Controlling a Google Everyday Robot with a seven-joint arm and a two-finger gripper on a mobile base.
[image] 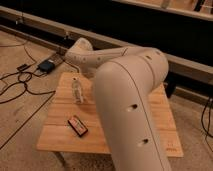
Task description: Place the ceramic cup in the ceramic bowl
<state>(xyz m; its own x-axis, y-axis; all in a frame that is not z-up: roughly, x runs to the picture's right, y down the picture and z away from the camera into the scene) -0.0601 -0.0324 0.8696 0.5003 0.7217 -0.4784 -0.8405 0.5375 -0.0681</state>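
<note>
Foremost, arm link (131, 112): a big white casing that fills the near right of the view and hides the middle of the surface.
surface (55, 137): a small pale wooden table; only its left side and right edge show.
packet (77, 125): flat and reddish-pink with a dark rim, lying near the front left, its long axis slanting from far left to near right.
bottle (77, 91): slim, whitish and upright, behind the packet and just left of the arm link; not the task's thing.
ceramic cup: not visible; if it is on the surface, it is behind the arm link.
ceramic bowl: hidden in the same way, so whether anything lies in it cannot be told.
jaws: hidden behind the arm link, probably over the middle of the surface. They are closed down narrow, and whether they hold the ceramic cup cannot be told.
key relation: which way the ceramic cup lies from the jaws cannot be read from this angle.
elbow (80, 50): a rounded joint above the far-left corner, from which the forearm runs right, behind the arm link.
floor beyond: a black box (46, 66) and cables (15, 80), left of the surface.
backdrop: a dark wall with a pale rail (40, 22).
</note>
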